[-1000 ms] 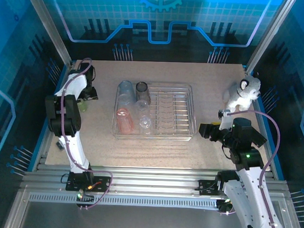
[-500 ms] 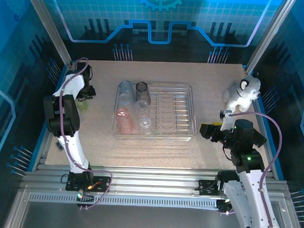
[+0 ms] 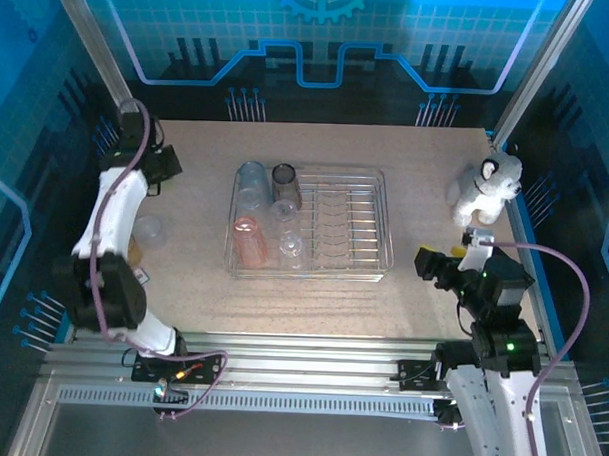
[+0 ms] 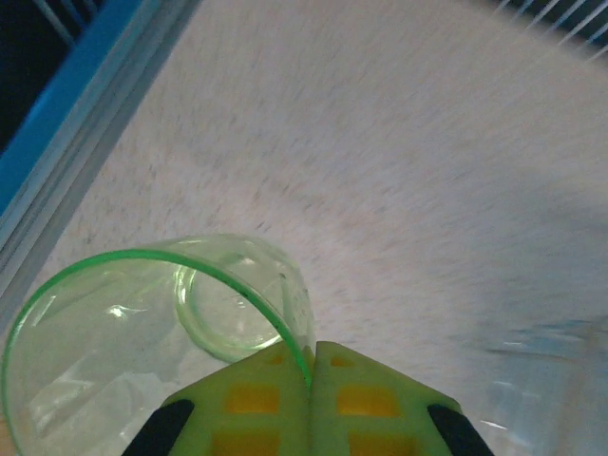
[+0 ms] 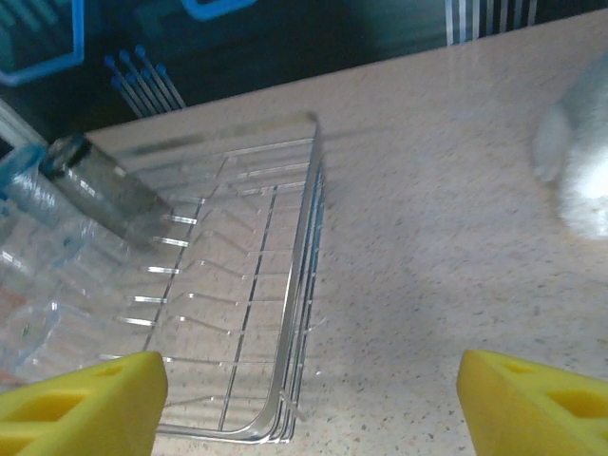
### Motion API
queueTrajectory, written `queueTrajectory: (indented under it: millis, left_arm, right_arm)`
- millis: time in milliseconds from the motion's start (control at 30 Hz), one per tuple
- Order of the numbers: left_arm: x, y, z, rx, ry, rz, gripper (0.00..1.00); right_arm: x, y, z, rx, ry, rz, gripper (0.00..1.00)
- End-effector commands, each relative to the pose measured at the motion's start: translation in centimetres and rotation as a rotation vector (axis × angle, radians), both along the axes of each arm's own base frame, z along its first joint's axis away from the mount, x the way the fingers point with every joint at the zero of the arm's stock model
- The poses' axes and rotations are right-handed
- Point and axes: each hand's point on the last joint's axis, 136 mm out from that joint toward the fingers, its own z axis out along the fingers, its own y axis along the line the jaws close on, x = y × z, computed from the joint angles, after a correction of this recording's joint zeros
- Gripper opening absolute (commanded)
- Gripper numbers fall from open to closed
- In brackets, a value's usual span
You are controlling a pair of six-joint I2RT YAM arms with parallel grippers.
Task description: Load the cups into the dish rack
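Observation:
The silver wire dish rack [image 3: 387, 223] sits mid-table. Its left part holds several cups: a clear one [image 3: 251, 176], a smoky dark one [image 3: 286, 185], a red-pink one [image 3: 249, 241] and two more clear ones [image 3: 289, 232]. My left gripper [image 3: 164, 170] is raised over the table's far left. In the left wrist view it [image 4: 312, 350] is shut on the rim of the pale green cup [image 4: 142, 328]. My right gripper [image 3: 428, 262] hangs open right of the rack. In the right wrist view it [image 5: 309, 404] faces the rack's corner [image 5: 302, 285] and the smoky cup [image 5: 104, 195].
A clear cup [image 3: 150, 231] and a yellowish one [image 3: 134, 248] stand on the table by the left edge. A clear cup [image 4: 541, 380] also lies low right in the left wrist view. A white plush dog [image 3: 486, 189] sits at the far right.
The left arm has swung up and back toward the far-left corner, its elbow dropping toward the near left. The right gripper has pulled slightly right and up.

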Motion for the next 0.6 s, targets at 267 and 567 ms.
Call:
queueTrajectory:
  millis: [267,567]
  left_arm:
    - [-6.6,-16.8,15.3,-0.746,-0.455,-0.536,0.0]
    - [-11.4,-29.3,18.0,-0.95,-0.442,-0.974,0.0]
  right_arm:
    - [-1.0,1.0,5.9,0.008,-0.073,0.072,0.88]
    - [0.5,8.0,15.2,0.482,-0.28,0.451,0.87]
